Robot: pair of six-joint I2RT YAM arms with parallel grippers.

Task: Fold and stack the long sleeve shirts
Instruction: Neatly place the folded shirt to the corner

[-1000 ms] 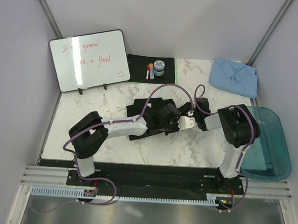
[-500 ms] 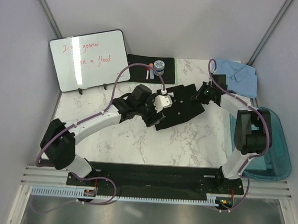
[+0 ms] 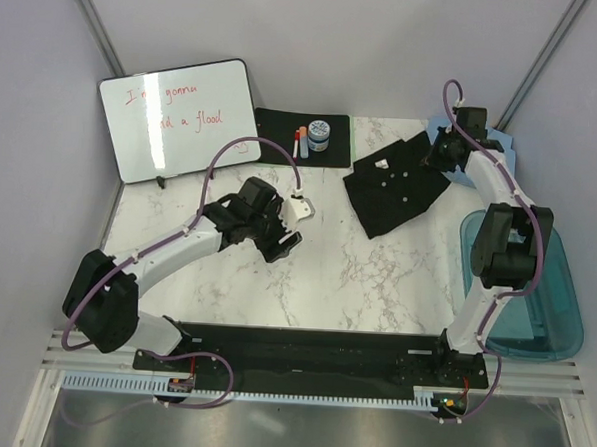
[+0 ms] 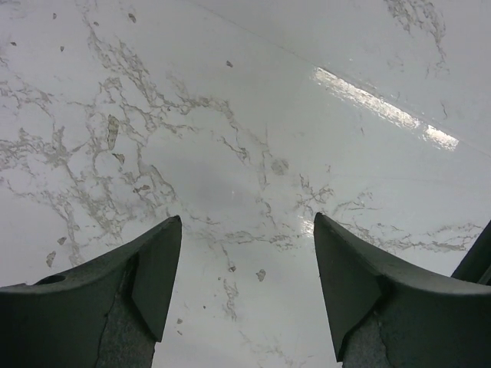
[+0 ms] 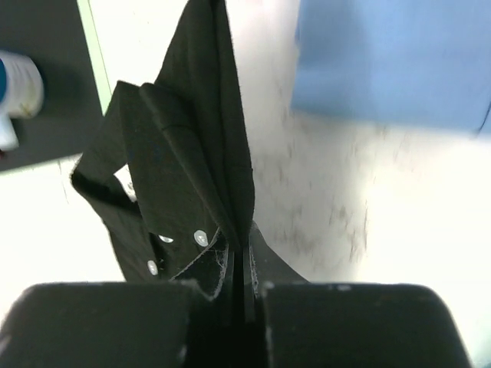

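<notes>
The black long sleeve shirt (image 3: 396, 184) lies folded at the back right of the marble table, its white buttons showing in the right wrist view (image 5: 192, 176). My right gripper (image 3: 438, 151) (image 5: 244, 264) is shut on its far right edge, with the cloth pinched between the jaws. The light blue long sleeve shirt (image 3: 504, 146) (image 5: 391, 61) lies folded just behind it, partly hidden by the right arm. My left gripper (image 3: 280, 245) (image 4: 247, 222) hangs open over bare marble left of the black shirt, holding nothing.
A whiteboard (image 3: 179, 117) stands at the back left. Beside it lies a black green-edged mat (image 3: 278, 132) with a jar (image 3: 319, 135) and markers on it. A teal bin (image 3: 536, 286) sits off the table's right edge.
My left gripper opened, let go of the black shirt and drew back to the left. The right gripper closed on the shirt and dragged it to the back right, next to the blue one.
</notes>
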